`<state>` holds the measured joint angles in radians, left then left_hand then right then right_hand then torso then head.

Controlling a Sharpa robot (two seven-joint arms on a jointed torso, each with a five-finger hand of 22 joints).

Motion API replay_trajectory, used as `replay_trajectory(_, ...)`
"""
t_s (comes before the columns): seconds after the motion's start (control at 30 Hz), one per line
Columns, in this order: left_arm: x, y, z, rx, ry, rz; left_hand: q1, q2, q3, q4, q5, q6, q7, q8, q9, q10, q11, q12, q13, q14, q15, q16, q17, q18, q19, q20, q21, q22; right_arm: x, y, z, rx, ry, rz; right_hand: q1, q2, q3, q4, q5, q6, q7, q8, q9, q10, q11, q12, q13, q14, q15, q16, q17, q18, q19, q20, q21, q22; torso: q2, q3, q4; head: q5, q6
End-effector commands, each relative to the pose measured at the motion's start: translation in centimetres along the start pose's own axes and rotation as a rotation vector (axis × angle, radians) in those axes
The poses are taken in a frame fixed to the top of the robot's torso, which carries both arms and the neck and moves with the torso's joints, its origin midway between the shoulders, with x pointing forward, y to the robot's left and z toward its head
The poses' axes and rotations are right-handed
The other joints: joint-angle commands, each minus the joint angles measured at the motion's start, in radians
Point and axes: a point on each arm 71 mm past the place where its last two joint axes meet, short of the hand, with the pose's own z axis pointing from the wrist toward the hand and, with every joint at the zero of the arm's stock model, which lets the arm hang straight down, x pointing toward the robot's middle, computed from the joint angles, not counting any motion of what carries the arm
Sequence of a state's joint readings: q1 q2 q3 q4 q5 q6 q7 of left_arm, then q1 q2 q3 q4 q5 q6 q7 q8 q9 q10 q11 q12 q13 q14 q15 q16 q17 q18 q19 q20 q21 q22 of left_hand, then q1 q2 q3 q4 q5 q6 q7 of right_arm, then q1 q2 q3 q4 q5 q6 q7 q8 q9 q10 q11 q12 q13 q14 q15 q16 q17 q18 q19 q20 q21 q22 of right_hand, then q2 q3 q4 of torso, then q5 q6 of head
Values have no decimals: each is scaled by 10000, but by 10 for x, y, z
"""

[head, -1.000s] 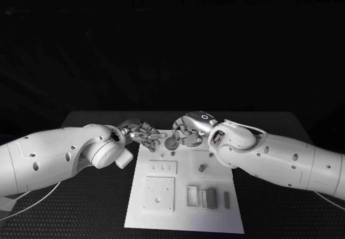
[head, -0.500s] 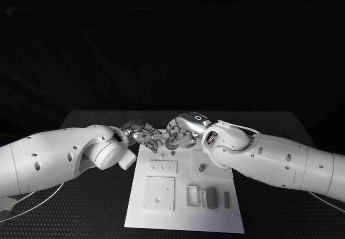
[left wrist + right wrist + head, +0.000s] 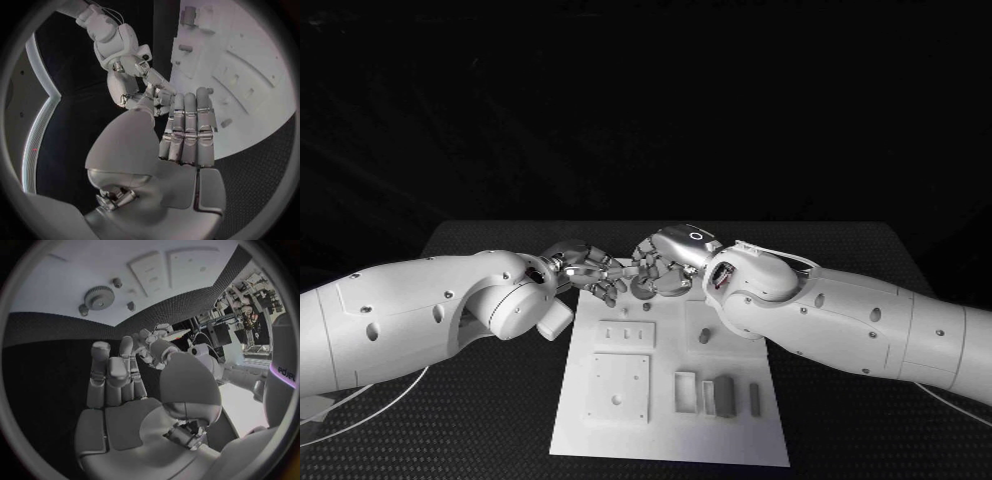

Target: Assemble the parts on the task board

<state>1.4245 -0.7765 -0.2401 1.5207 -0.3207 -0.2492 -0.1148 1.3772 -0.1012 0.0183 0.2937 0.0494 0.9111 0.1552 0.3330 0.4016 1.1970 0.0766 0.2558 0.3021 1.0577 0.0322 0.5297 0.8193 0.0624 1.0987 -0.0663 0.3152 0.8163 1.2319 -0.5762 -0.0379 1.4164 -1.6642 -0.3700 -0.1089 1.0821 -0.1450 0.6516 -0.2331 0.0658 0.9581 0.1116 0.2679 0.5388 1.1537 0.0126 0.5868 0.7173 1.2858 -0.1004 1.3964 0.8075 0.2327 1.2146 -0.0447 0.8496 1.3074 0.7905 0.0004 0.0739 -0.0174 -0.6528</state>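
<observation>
The white task board [image 3: 733, 425] lies lengthwise in the middle of the table. Both hands hover over its far end. My left hand [image 3: 593, 272] and right hand [image 3: 669, 264] meet there, fingertips almost touching. In the left wrist view my left hand [image 3: 187, 130] has straight fingers side by side and a bare palm, with the right hand [image 3: 149, 82] just beyond its thumb. My right hand [image 3: 119, 385] has one finger bent in front of the others and a bare palm. A grey gear [image 3: 98, 296] lies flat on the board [image 3: 56, 285] under the hands, with small pegs beside it.
Nearer me on the board are a slotted plate [image 3: 627, 335], a square plate [image 3: 617, 388], a short peg [image 3: 705, 338] and upright grey blocks [image 3: 723, 397]. Black table [image 3: 877, 250] surrounds the board on both sides.
My right hand has moved left over the board's far end until its fingers meet the left hand's. The gear between them is now mostly covered. The left arm has barely shifted.
</observation>
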Motion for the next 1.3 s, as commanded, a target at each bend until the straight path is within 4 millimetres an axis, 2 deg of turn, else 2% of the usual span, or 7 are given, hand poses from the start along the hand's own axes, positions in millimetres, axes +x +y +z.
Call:
replay_trajectory(0.03, 3, -1, 0, 49, 97, -190, 34, 137, -6, -14, -6, 79, -7, 15, 0, -64, -14, 51, 35, -13, -20, 48, 23, 150, -43, -18, 68, 27, 1, 1, 1, -87, 77, 89, -64, -2, 15, -67, 6, -112, 174, -93, -59, 276, 54, -715, -645, 19, 95, -59, -20, 291, -21, -8, -49, 181, 0, -3, 8, 3, -9)
replay_trajectory(0.4, 2, -1, 0, 46, 104, -277, 85, 237, -1, -9, -7, 168, -44, 44, 6, -58, -35, 96, 132, 0, -32, 81, 58, 142, -48, -26, 78, 81, 2, 2, 1, -89, 200, 159, -11, 61, 6, -234, 12, -157, 270, -153, -197, 693, 167, -2108, -1656, 51, 199, -82, -61, 291, -36, 53, -53, 188, 1, -6, -2, -2, -24)
replay_trajectory(0.63, 3, -1, 0, 3, 106, -326, 90, 240, -5, -12, -7, 168, -46, 41, 3, -62, -37, 99, 145, -1, -33, 84, 62, 142, -50, -28, 78, 88, 3, 3, 1, -115, 206, 248, -12, 79, 2, -237, 13, -149, 272, -150, -216, 762, 171, -2246, -1740, 53, 202, -82, -65, 291, -34, 58, -56, 187, -6, -14, 7, 9, -51)
replay_trajectory(0.97, 7, 0, 0, -285, 276, -381, 63, 333, -13, -4, -7, 184, -47, 31, -6, -68, -43, 118, 210, 5, -39, 101, 82, 137, -48, -35, 83, 125, 2, 6, 2, 27, 8, 315, -17, 85, -7, -237, 12, -125, 266, -138, -228, 843, 165, -2339, -1795, 56, 196, -75, -64, 291, -20, 54, -53, 186, 0, -1, -6, 25, -71)
replay_trajectory(1.3, 6, 0, 0, -363, 202, -386, -14, 378, -44, -1, -8, 251, -74, 45, -8, -35, -73, 162, 303, 53, -68, 146, 117, 141, -10, -59, 110, 185, 2, 6, 2, 31, 7, 299, -19, 86, -9, -236, 13, -117, 263, -134, -234, 872, 162, -2376, -1815, 56, 193, -72, -64, 291, -15, 52, -53, 185, -6, -6, 3, 16, -89)
